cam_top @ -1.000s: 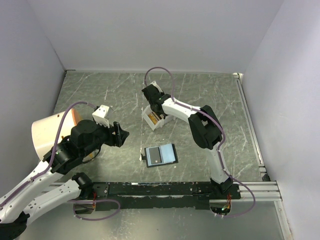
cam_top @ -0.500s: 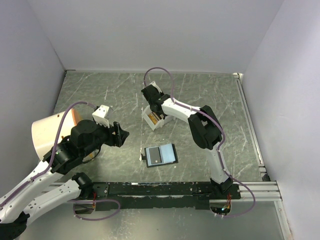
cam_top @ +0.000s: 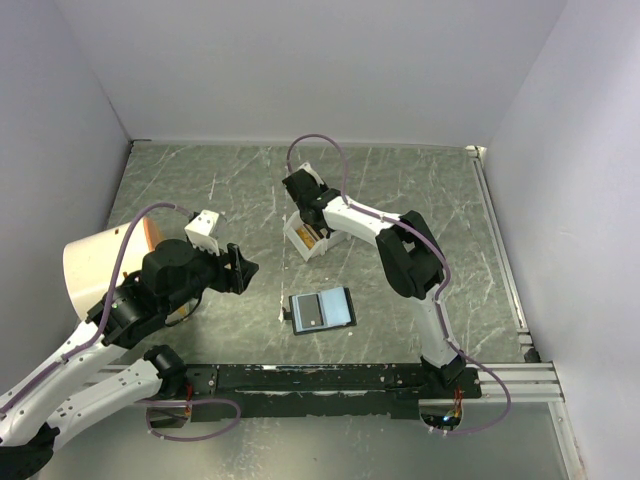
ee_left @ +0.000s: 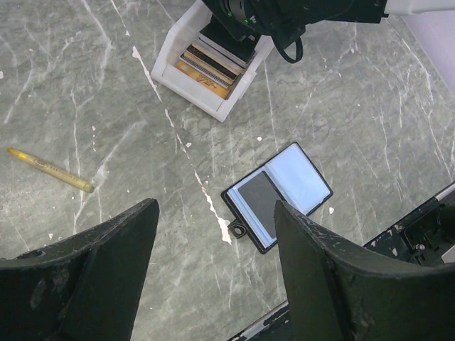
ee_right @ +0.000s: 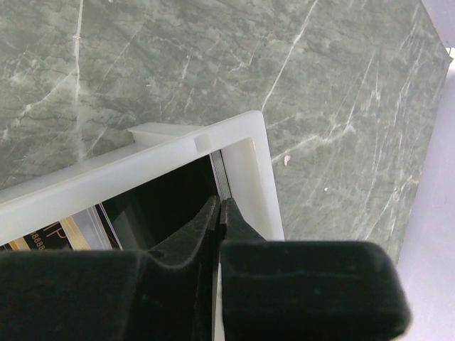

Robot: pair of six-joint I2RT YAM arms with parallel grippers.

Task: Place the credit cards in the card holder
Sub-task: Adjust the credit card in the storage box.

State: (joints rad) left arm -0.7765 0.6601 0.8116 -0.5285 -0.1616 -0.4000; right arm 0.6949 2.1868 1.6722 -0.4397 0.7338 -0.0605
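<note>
**A:** What has changed over the last second?

**B:** Very little. The right end effector has closed its fingers slightly at the white rectangular plastic box, and it is still dipped inside. Nothing else on the grey marbled desk has moved.

**A:** Is it holding anything?

**B:** Its two black fingers are drawn together, almost touching, hard against the inner face of the box's end wall. I cannot tell whether a card edge is pinched between them.

**A:** And the cards?

**B:** The thin gold-tan and dark credit cards stand stacked on edge inside the box, and none is outside it. The flat bi-fold card holder, black-edged with a pale blue-grey inside, lies open on the near side of the box and well apart from it. One half shows a dark panel, which could be a pocket or a card.

**A:** The other arm?

**B:** The left end effector hovers to the near left of the box, fingers spread wide with nothing between them.

**A:** So how far along is the task?

**B:** I judge it is still at the pick. With so small a change, no card has come free, so the lift out of the box and the carry to the holder are both still to do.
</note>
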